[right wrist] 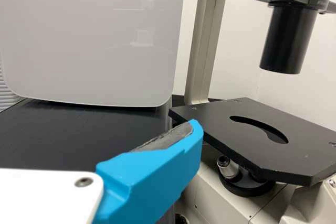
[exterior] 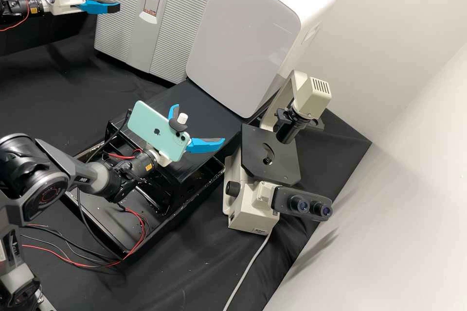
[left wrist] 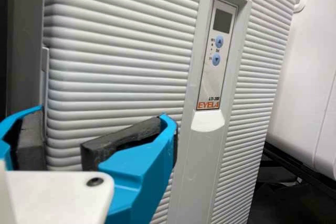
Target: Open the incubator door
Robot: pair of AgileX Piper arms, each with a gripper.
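Left hand [exterior: 109, 0] spread near the edge of the incubator [exterior: 180, 24], right hand [exterior: 199, 124] spread, gap before microscope [exterior: 253, 201]

- Black-draped bench [exterior: 180, 272] — the cloth creased
- Ribbed grey incubator [exterior: 121, 34], upright
- White cabinet [exterior: 243, 39] beside it
- Cream microscope [exterior: 250, 221] — pale cable [exterior: 249, 263] trailing over the cloth
- Black tray [exterior: 99, 218], speckled white
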